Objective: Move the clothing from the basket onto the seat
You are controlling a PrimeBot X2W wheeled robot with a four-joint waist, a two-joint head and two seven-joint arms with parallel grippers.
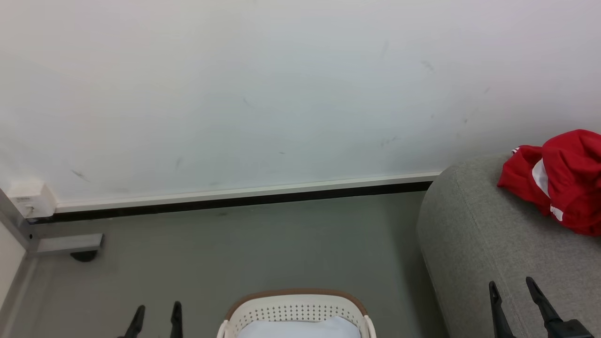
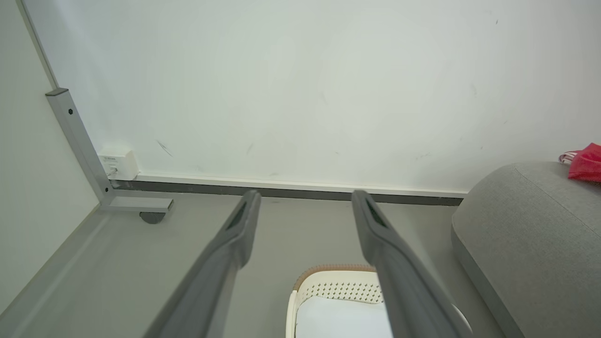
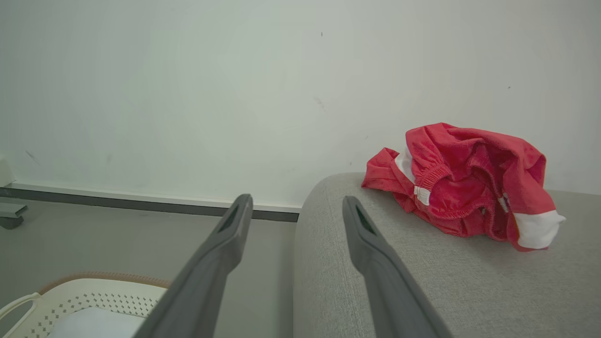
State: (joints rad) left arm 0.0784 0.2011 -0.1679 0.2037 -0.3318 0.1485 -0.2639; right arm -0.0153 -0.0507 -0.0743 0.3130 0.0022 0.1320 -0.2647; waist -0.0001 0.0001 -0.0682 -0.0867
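You see the clothing (image 1: pixel 558 180) (crumpled red) on the seat (image 1: pixel 479 244). Your left gripper (image 1: pixel 158 310) and right gripper (image 1: pixel 511 284) gape, empty

The clothing (image 1: pixel 570 183), a crumpled bright-red heap with white trim, lies on the grey woven seat (image 1: pixel 483 244), near its rounded padded end by the wall. The cream perforated basket (image 1: pixel 296 311), brown-rimmed, stands upright on the floor beside the seat, with a pale surface showing inside.
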